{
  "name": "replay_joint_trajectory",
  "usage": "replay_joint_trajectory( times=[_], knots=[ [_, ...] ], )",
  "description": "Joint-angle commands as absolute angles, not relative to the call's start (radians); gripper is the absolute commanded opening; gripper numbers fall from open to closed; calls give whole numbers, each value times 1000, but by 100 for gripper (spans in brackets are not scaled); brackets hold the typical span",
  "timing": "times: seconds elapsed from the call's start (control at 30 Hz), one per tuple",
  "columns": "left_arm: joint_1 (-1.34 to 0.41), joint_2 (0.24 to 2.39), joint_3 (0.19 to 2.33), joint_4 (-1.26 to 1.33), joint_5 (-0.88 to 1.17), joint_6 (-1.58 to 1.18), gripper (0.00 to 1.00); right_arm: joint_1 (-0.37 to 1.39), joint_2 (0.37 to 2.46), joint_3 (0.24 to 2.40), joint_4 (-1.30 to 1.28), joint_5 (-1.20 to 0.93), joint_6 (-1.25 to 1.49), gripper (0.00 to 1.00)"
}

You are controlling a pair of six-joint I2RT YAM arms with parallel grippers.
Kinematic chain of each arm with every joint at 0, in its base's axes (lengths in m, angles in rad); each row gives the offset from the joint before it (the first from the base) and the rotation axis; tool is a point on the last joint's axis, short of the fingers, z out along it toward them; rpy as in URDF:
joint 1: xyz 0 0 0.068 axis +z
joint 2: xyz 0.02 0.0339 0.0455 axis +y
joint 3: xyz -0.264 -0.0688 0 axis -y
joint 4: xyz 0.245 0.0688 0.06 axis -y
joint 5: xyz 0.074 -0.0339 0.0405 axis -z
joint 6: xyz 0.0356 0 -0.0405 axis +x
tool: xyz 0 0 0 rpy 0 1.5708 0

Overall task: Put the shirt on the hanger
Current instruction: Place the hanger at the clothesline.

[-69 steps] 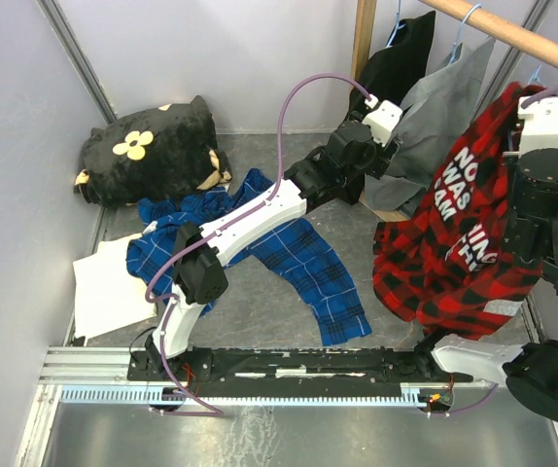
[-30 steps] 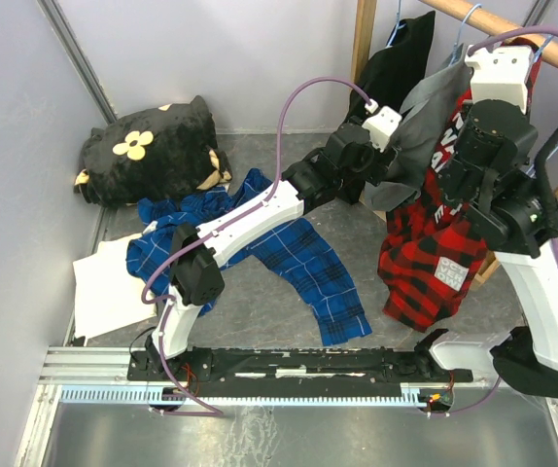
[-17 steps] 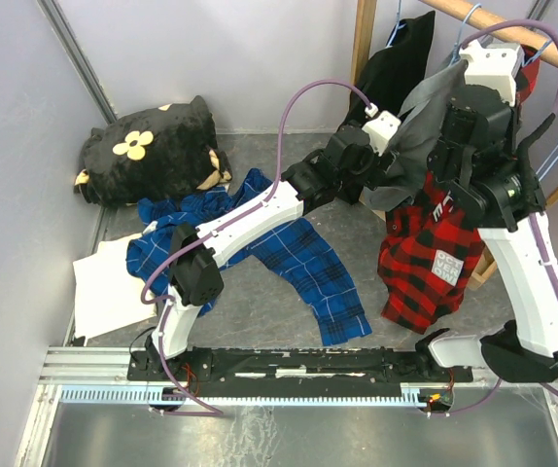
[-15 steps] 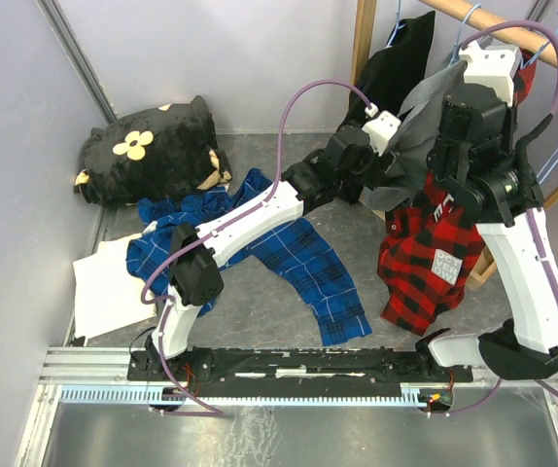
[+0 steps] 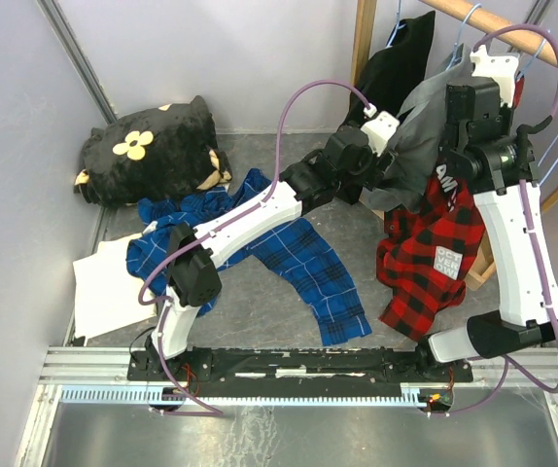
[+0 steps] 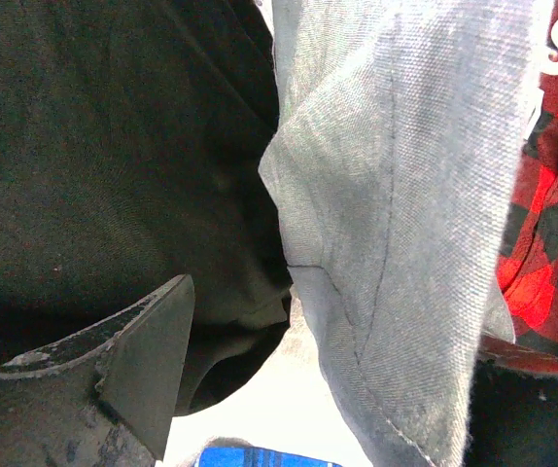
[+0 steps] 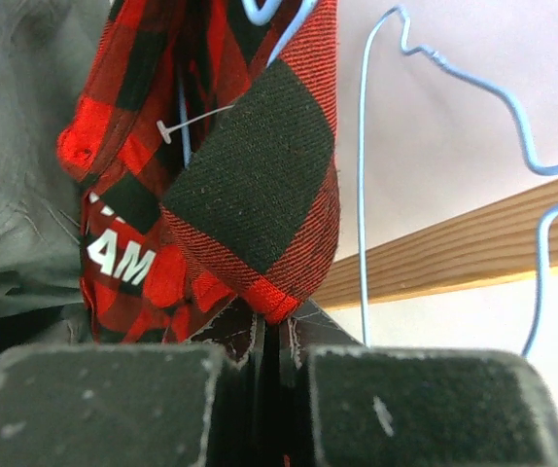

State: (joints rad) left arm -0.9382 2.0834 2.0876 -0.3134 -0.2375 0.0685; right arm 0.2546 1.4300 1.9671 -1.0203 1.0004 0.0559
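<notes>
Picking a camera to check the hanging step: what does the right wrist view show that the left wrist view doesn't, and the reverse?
Only the right wrist view: the right gripper shut on a fold of the shirt, a bare light-blue wire hanger beside it, and the wooden rail. Only the left wrist view: a dark garment and a sliver of the blue plaid shirt below. Both: the shirt and the grey garment.
</notes>
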Motion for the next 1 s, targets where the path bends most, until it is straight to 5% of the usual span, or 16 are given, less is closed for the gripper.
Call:
replay_joint_trajectory(
  times=[0.0,0.07,0.23,0.53,0.63,0.97],
  knots=[
    [-937,2007,2076,-306,-261,62,78,220,1431,1977,-1058,906,118,0],
    [-936,1997,2063,-302,-268,61,79,219,1415,1952,-1054,883,122,4],
    [-935,1921,2009,-273,-258,35,95,219,1310,1883,-1000,763,81,44],
    [-935,1738,1867,-221,-233,1,99,219,1065,1865,-992,386,-43,74],
    [-934,1650,1762,-196,-230,-12,99,219,972,1837,-1015,277,-48,82],
    [-932,1339,1410,-225,-293,-57,99,220,772,1788,-1269,90,85,84]
  ],
)
